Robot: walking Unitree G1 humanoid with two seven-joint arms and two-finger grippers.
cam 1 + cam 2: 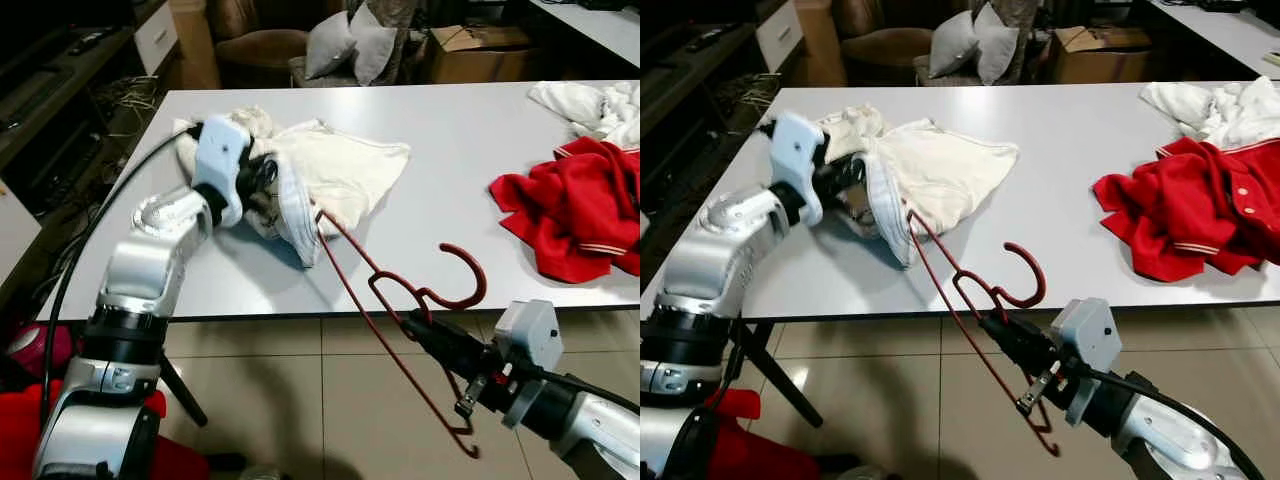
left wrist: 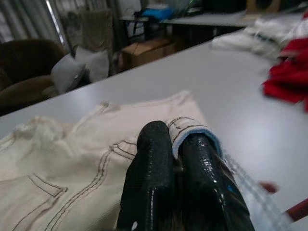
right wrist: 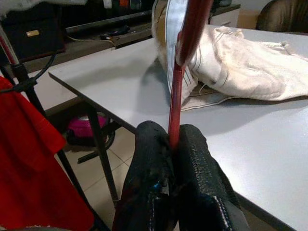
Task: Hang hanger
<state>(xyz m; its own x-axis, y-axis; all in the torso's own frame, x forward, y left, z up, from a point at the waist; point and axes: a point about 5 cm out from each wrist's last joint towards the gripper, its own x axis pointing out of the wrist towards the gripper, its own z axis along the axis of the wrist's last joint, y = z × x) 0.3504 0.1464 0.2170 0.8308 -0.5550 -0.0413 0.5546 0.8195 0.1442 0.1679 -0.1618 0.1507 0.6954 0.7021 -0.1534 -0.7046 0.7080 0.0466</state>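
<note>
A dark red wire hanger (image 1: 400,300) hangs off the table's near edge, its far arm just outside the collar of a cream shirt (image 1: 330,170). My right gripper (image 1: 418,322) is shut on the hanger just below its hook (image 1: 465,275); in the right wrist view the red wire (image 3: 175,110) runs out from between the black fingers (image 3: 149,163). My left gripper (image 1: 272,195) is shut on the shirt's light-blue collar edge (image 2: 192,132) and lifts it a little off the grey table (image 1: 450,180).
A red garment (image 1: 580,210) lies crumpled at the table's right, with white cloth (image 1: 590,105) behind it. Beyond the table stand grey cushions (image 1: 350,45), a brown armchair (image 1: 250,40) and a cardboard box (image 1: 480,50). Tiled floor (image 1: 300,400) lies below.
</note>
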